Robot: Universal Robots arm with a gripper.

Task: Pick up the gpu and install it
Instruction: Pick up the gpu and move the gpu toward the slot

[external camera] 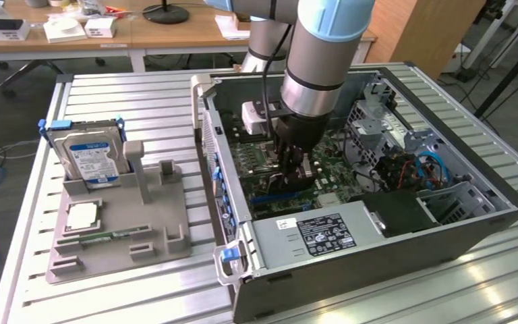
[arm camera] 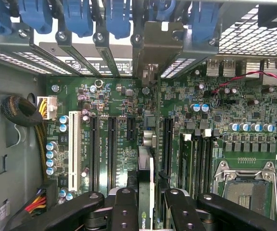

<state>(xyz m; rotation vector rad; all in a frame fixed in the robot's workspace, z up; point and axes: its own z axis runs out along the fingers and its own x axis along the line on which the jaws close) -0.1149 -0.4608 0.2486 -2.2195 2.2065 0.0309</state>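
Note:
My gripper is down inside the open computer case, over the green motherboard. It is shut on the gpu, a thin card that I see edge-on between the black fingers. The card's pale metal bracket sits at the case's rear wall, among the blue slot clips. The card runs in line with the long black expansion slots. Whether its edge is in a slot I cannot tell. In the exterior view the gpu is a dark shape under the wrist.
A grey fixture in the exterior view's left carries the silver hard drive, a square chip and a green memory stick. The power supply, blue cables and a drive cage crowd the case. An empty processor socket lies beside the slots.

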